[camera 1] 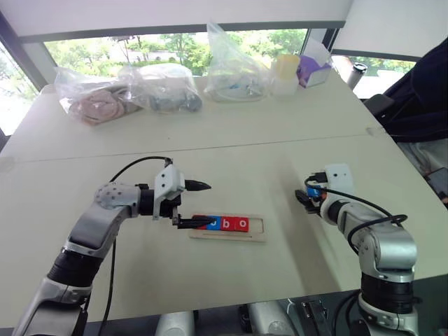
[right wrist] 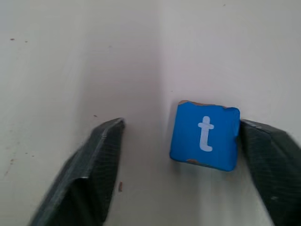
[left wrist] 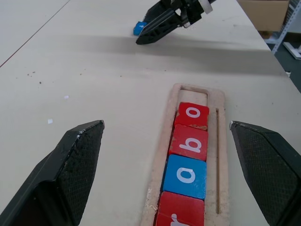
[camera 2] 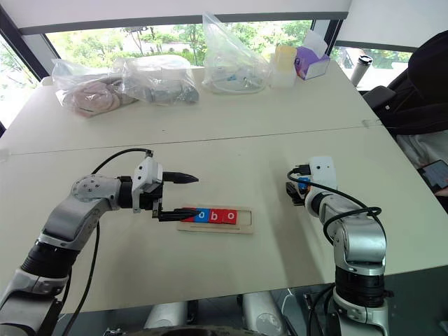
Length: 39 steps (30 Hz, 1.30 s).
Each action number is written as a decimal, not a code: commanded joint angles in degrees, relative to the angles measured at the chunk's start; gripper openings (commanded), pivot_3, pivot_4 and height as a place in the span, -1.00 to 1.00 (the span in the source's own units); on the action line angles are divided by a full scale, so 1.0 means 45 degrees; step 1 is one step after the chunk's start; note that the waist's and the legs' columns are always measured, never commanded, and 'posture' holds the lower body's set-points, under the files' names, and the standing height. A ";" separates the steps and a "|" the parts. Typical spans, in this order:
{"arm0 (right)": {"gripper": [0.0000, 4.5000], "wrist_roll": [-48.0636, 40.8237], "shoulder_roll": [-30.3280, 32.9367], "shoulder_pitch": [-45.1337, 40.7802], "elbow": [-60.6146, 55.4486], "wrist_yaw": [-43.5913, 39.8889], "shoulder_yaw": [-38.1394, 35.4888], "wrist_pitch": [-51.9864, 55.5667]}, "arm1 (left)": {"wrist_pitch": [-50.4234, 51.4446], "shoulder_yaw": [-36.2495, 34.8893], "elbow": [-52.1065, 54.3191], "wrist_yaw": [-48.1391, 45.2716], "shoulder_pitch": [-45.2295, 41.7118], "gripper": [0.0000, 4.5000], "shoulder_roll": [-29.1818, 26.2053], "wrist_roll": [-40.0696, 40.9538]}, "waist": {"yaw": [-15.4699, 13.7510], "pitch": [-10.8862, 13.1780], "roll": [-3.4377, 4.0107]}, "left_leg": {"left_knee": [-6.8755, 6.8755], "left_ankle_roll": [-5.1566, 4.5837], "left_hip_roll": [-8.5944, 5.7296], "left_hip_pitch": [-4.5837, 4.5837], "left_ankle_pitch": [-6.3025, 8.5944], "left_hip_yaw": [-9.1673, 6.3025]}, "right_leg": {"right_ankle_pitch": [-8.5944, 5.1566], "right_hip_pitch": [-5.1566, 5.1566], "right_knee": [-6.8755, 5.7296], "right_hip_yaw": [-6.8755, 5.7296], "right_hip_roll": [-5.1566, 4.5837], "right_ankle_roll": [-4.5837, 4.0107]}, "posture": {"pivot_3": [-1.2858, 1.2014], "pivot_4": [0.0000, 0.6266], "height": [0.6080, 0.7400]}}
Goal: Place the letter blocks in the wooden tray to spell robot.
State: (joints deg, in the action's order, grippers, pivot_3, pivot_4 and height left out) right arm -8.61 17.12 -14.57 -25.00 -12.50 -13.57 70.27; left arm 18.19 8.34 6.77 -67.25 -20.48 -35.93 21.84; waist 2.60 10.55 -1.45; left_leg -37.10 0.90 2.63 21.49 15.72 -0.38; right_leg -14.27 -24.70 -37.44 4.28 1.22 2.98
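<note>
Four letter blocks sit in the wooden tray [camera 1: 253, 239]; the blue t block [right wrist: 204, 135] lies on the table [camera 1: 231, 157] well to the tray's right.

From the tray's left end the row reads a red block [left wrist: 183, 208] with its letter cut off (probably r), blue a [left wrist: 186, 176], red b [left wrist: 190, 142], red o [left wrist: 193, 115], with the right-end slot bare. The left gripper [camera 1: 194, 204] hangs over the tray's left end, fingers spread wide, holding nothing, partly hiding the first block. The right gripper [right wrist: 188, 160] straddles the t block: one finger [right wrist: 270, 165] meets its edge, the other stands apart, so no firm grip shows.
</note>
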 commanded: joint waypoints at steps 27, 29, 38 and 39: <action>0.96 -0.3374 0.1269 0.2490 -0.7073 -0.2128 -0.0485 0.4556 | -0.1171 -0.0074 -0.0768 -0.1655 -0.0942 1.00 0.0175 0.0247 | 0.0018 0.0003 0.0007 | 0.0021 0.0002 0.0001 0.0030 0.0001 0.0002 | -0.0011 -0.0018 0.0048 0.0000 -0.0011 -0.0001 | 0.03 -0.52 1.00; 0.96 -0.3759 0.3087 0.2443 -0.6605 -0.3451 -0.0498 0.3145 | -0.1176 -0.0083 -0.0819 -0.1626 -0.0983 1.00 0.0199 0.0217 | 0.0007 0.0007 0.0006 | 0.0019 0.0001 -0.0003 0.0029 0.0001 0.0005 | -0.0011 -0.0017 0.0052 0.0002 -0.0013 -0.0001 | 0.03 -0.52 1.00; 0.96 -0.2834 0.6844 0.4272 -0.1813 -0.9287 0.0768 -0.6857 | -0.1075 -0.0146 -0.0598 -0.1289 -0.0933 1.00 0.0284 0.0202 | 0.0011 0.0019 -0.0011 | 0.0021 -0.0017 -0.0004 0.0024 0.0011 0.0005 | -0.0011 0.0000 0.0076 0.0000 -0.0001 0.0009 | 0.03 -0.52 1.00; 0.96 -0.2668 0.6977 0.4299 -0.1336 -0.9580 0.0986 -0.7490 | -0.1049 -0.0166 -0.0551 -0.1226 -0.0919 1.00 0.0280 0.0215 | 0.0016 0.0020 -0.0013 | 0.0017 -0.0017 -0.0004 0.0023 0.0011 0.0010 | -0.0011 0.0000 0.0075 0.0003 -0.0001 0.0010 | 0.03 -0.52 1.00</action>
State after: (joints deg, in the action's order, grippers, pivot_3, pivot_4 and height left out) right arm -22.38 47.38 4.74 -33.73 -52.62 -10.07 43.49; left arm 14.10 8.34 2.40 -73.31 -24.37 -34.68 22.84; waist 2.67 10.64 -1.51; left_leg -37.05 0.83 2.62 21.59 15.77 -0.33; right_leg -14.31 -24.69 -37.10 4.31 1.22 3.03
